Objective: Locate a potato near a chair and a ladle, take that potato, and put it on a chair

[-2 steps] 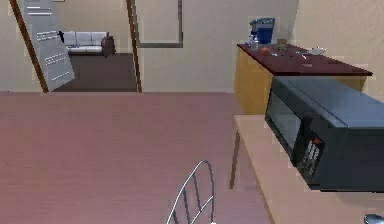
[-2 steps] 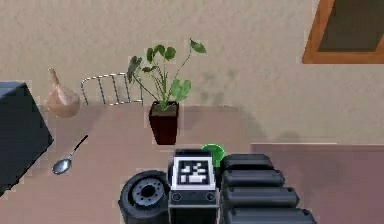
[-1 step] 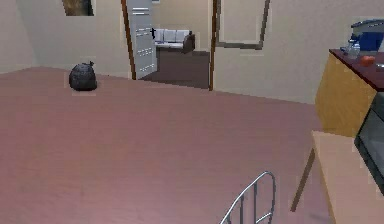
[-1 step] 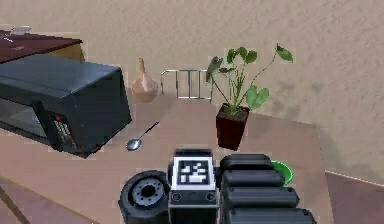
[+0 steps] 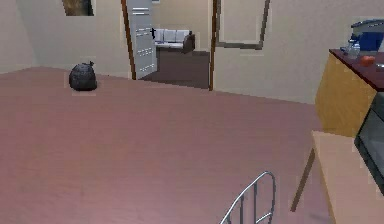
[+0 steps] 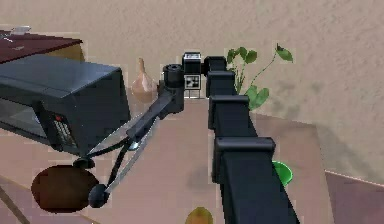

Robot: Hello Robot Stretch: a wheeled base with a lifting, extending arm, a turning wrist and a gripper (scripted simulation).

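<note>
A brown rounded lump that looks like a potato (image 6: 62, 188) is held up at the gripper's fingertips at the arm side view's lower left. The dark arm (image 6: 245, 165) rises from the bottom edge to the two white marked squares (image 6: 190, 72). From there the gripper's body and thin fingers slant down to the left, and the gripper (image 6: 92, 177) ends right at the potato. It holds the lump. A curved metal chair back (image 5: 250, 203) shows at the forward view's bottom edge.
A black microwave (image 6: 60, 100) stands on the table beside the fingers. Behind it are a tan vase (image 6: 143, 75) and a leafy plant (image 6: 250, 70). A green thing (image 6: 284, 172) and a yellowish thing (image 6: 200, 215) lie by the arm. Ahead are open floor, a dark bag (image 5: 83, 77), a doorway (image 5: 170, 50) and a wooden counter (image 5: 345, 100).
</note>
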